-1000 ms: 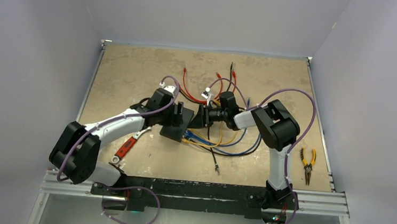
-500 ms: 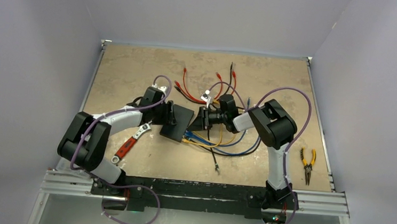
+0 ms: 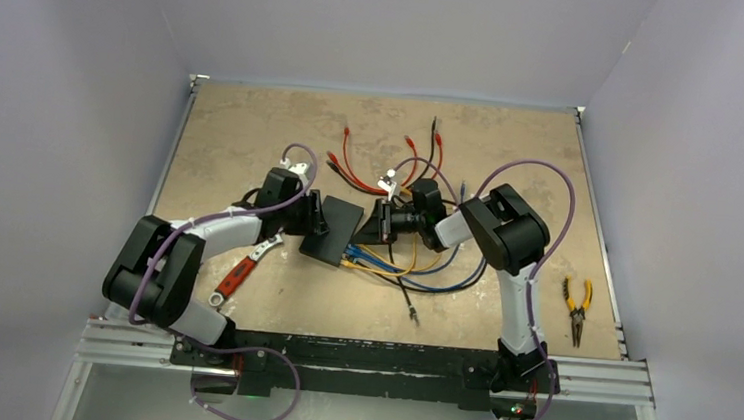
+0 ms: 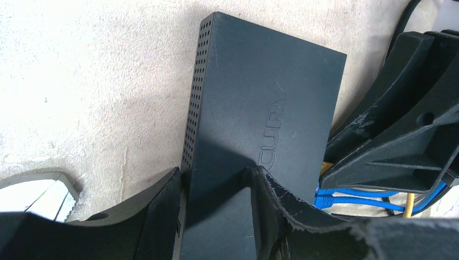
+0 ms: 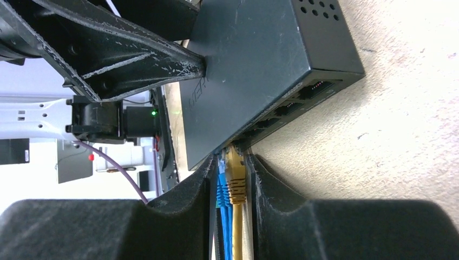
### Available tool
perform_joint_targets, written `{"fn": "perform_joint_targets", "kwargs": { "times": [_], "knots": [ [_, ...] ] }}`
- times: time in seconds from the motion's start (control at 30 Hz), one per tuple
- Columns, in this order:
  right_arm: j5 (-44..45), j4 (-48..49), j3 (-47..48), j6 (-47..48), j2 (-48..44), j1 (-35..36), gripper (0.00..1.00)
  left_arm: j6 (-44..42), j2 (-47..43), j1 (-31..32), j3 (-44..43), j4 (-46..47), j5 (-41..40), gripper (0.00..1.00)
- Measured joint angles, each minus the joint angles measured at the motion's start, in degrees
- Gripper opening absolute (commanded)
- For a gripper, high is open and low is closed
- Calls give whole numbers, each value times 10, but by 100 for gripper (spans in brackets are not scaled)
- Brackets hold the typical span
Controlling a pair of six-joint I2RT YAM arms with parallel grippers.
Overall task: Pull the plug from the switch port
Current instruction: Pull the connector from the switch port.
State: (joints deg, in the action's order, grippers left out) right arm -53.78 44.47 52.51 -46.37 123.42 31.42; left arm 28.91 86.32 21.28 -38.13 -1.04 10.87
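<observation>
The switch (image 3: 334,229) is a flat black box at the table's middle, its port row facing right. My left gripper (image 3: 321,216) holds its left end. In the left wrist view the two fingers of the left gripper (image 4: 216,176) are at the vented left side and on the top face of the switch (image 4: 254,97). My right gripper (image 3: 371,232) comes from the right at the port edge. In the right wrist view the right gripper (image 5: 230,160) is shut around a yellow plug (image 5: 236,176) and a blue plug (image 5: 222,187) side by side, both seated in the switch (image 5: 243,59).
Blue, yellow and black cables (image 3: 423,269) trail from the ports toward the near right. Red leads (image 3: 361,169) lie behind the switch. A red-handled wrench (image 3: 234,277) lies near the left arm, and yellow pliers (image 3: 573,306) by the right edge.
Both grippers have narrowed: the left one onto the switch, the right one onto the plugs. The left arm's elbow has drawn back toward its base. The switch has stayed put.
</observation>
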Motion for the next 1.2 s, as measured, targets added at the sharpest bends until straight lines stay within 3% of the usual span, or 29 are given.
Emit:
{"fn": "perform_joint_targets", "kwargs": {
  "times": [0.43,0.63,0.73,1.2],
  "knots": [
    [-37,-3,31,-36,23,-4,31,-2,0,-2,8,19,14,22],
    [-49,-3,35,-37,29,-6,1,-4,0,-2,8,18,14,22],
    [-58,2,35,-33,31,-7,0,-8,-2,-2,8,16,16,22],
    [-65,27,23,-13,27,-7,0,-18,-14,1,1,-4,6,55]
  ]
}}
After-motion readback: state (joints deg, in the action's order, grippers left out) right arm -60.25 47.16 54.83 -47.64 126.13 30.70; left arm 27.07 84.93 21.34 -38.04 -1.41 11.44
